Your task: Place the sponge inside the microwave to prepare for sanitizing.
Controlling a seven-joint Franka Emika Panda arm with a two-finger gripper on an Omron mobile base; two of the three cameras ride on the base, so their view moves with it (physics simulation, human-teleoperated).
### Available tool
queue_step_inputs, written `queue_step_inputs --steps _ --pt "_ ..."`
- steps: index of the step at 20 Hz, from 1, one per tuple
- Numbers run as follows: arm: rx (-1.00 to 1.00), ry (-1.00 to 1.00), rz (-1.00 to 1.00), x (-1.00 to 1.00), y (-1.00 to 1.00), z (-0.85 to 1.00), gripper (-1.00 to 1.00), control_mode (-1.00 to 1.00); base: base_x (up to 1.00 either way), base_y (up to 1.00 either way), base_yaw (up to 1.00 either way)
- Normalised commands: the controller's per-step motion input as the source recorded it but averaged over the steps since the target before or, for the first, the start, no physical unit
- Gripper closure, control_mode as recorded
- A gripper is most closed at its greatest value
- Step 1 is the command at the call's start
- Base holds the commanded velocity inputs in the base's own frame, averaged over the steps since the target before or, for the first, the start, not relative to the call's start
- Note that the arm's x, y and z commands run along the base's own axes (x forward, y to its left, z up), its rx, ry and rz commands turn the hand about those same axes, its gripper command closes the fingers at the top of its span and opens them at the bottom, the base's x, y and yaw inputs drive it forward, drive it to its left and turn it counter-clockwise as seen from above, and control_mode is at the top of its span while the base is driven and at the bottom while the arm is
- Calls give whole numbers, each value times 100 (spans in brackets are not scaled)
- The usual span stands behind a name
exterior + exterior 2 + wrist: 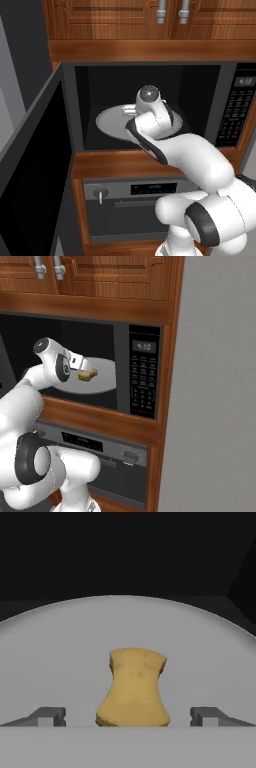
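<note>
spread wide, the white arm's two-finger pincer reaches into the open cavity of the large dark grey built-in microwave, its two small dark fingertips standing far apart on either side of the small yellowish-tan sponge block without touching it. the sponge lies free on the round pale grey turntable plate, between the fingertips and a little beyond them in the hand view, with bare plate showing on both sides of it. from the right base view the sponge sits on the plate just in front of the hand, close to the gripper, inside the black interior. the microwave's black glass door is swung fully open to the left in the left base view, and the side keypad strip with its small display stands to the right of the cavity. below the microwave, under a band of brown wood, is a grey oven with a knob and a bar handle. above it hang brown wooden cabinet doors with grey metal handles.
</note>
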Motion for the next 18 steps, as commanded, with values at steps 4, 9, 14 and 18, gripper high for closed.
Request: queue_step_inputs --steps 4,9,14,18 --pt "0 0 5 -99 0 29 -100 -100 0 0 0" --pt "0 -1 6 -95 0 16 -100 -100 0 0 0" --pt "0 0 6 -65 0 9 -100 -100 0 0 0" --pt "0 0 7 -64 0 22 -100 -100 0 0 0"
